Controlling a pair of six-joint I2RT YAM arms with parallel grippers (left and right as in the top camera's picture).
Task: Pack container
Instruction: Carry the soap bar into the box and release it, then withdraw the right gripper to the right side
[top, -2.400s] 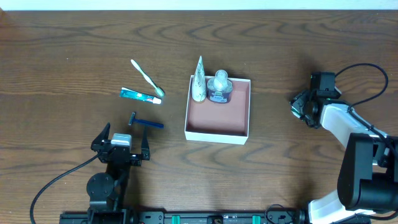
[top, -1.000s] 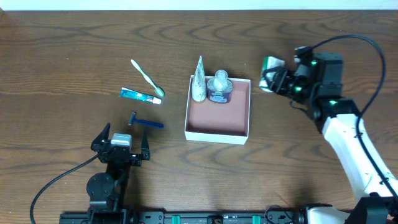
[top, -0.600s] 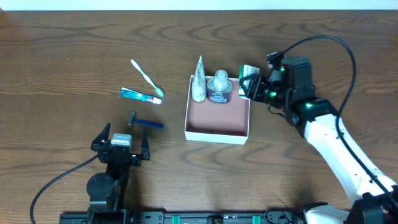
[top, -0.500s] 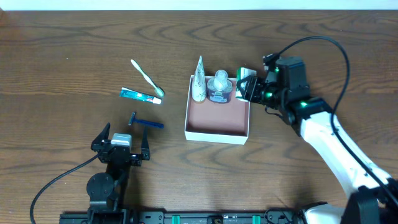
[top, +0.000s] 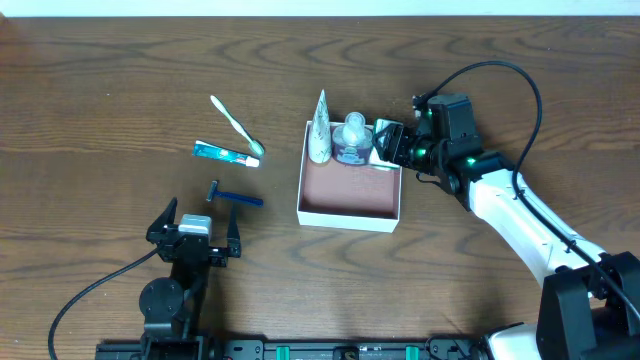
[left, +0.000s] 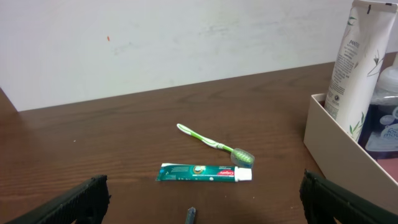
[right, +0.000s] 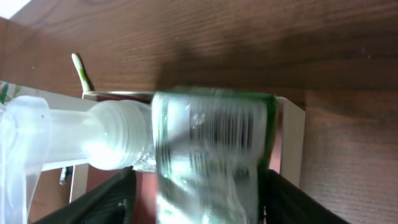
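Carton (right: 211, 149), green and white, sits between the fingers of the right gripper (top: 393, 146). It is blurred in the wrist view, and I cannot tell whether the fingers are pinching it or have let go. Directly beneath that gripper is the far right corner of the container (top: 347, 219), a shallow, open white box with a pinkish floor. Just beside the gripper, inside the box along the same far wall, stand a clear bottle (top: 352, 140) and then a white tube (top: 319, 130). The near half of the floor is bare.

The left gripper (top: 198, 225) hangs with its fingers spread wide and nothing between them. A blue razor (top: 235, 198) lies just ahead of it. Toothpaste (top: 226, 153) and a toothbrush (top: 237, 125) lie a little further ahead, side by side.

The container looks light, with thin, stiff walls like card. It would probably slide on the wood at a nudge, and the standing items could topple. If it must be moved, pinching one wall at the rim, midway along a side, seems the surest hold. A grip across its full width looks beyond either gripper.
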